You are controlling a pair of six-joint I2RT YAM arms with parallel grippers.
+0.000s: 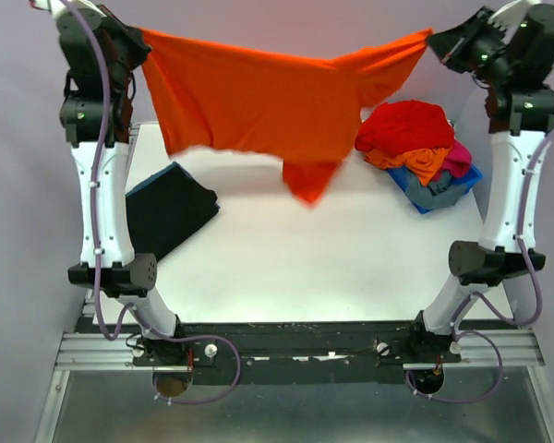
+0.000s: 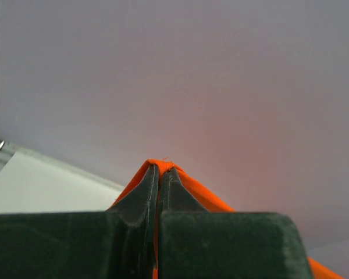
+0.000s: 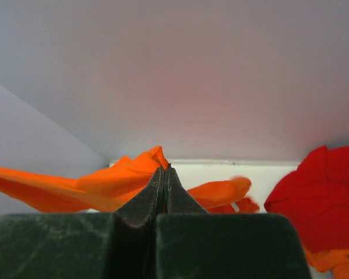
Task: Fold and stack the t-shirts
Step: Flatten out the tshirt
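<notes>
From above, a bright orange soft cloth t-shirt (image 1: 258, 101) hangs spread in the air over the far part of the white table (image 1: 305, 268). It is stretched between the two raised arms, with one sleeve drooping below its lower edge. The left gripper (image 1: 140, 48) is pressed onto the shirt's left corner and the right gripper (image 1: 434, 41) onto its right corner. A folded black cloth t-shirt (image 1: 166, 210) lies flat on the table near the left arm. Well apart from it, by the right arm, sits a heap of crumpled shirts: a red t-shirt (image 1: 406, 127) on top, a darker orange t-shirt (image 1: 423, 163) and a magenta t-shirt (image 1: 458, 157) under it, and grey-blue cloth (image 1: 436, 192) at the bottom. A bright blue edge shows beside that cloth; I cannot tell what it belongs to. In the left wrist view, the left gripper (image 2: 160, 170) has its dark fingers (image 2: 141, 195) closed together with a ridge of the bright orange soft cloth t-shirt (image 2: 200, 195) pinched between the tips. In the right wrist view, the right gripper (image 3: 164, 171) is likewise squeezed tight on a fold of the same shirt (image 3: 104, 183), which trails off to the left. The red t-shirt (image 3: 320, 195) is off to the right.
</notes>
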